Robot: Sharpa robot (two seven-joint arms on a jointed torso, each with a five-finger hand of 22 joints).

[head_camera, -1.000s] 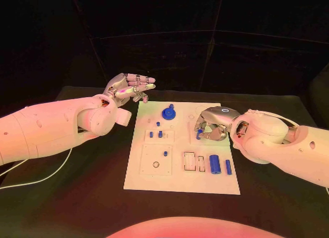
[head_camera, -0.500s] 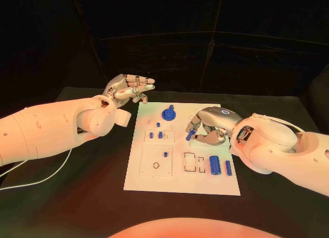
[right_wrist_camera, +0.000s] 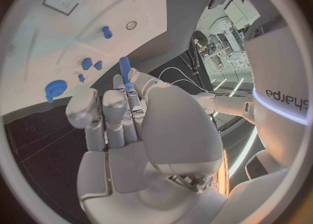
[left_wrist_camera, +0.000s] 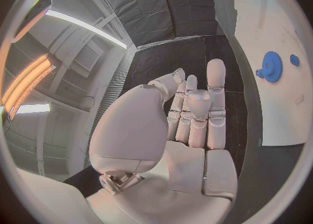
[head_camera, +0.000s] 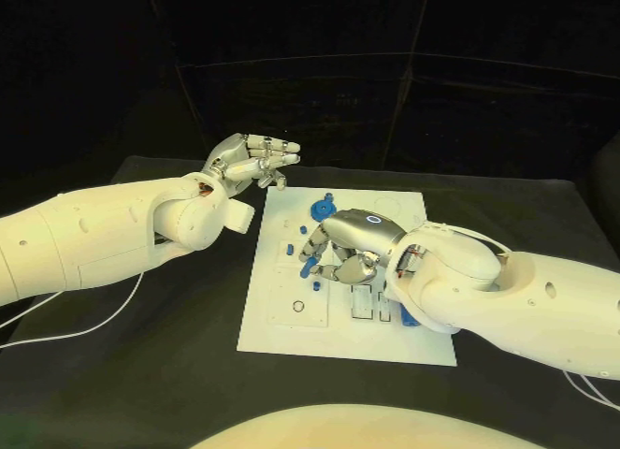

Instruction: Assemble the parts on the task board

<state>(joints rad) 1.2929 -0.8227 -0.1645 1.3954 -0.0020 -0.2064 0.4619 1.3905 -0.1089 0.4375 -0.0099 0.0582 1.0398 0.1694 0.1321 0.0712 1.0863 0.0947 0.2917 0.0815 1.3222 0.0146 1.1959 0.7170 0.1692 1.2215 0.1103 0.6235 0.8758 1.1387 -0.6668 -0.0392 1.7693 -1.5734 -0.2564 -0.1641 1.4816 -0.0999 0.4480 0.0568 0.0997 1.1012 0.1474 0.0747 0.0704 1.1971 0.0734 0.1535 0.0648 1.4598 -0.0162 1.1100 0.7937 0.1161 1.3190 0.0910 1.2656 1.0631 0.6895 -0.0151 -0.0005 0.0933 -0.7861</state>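
Observation:
The white task board lies in the middle of the black table. My right hand hovers low over the board's centre and pinches a slim blue peg between its fingertips; the right wrist view shows the same blue peg held above the task board. A blue gear stands near the board's far edge, and the gear also appears in the left wrist view. My left hand hangs raised beyond the board's far left corner, fingers curled in, holding nothing.
Small blue pegs and another peg stand in the board near a round hole. An oval hole and white slots lie at the board's near part. A white cable runs over the table's left side.
My right hand has carried the blue peg leftward from the board's right side to over its centre. The left hand has stayed raised in place.

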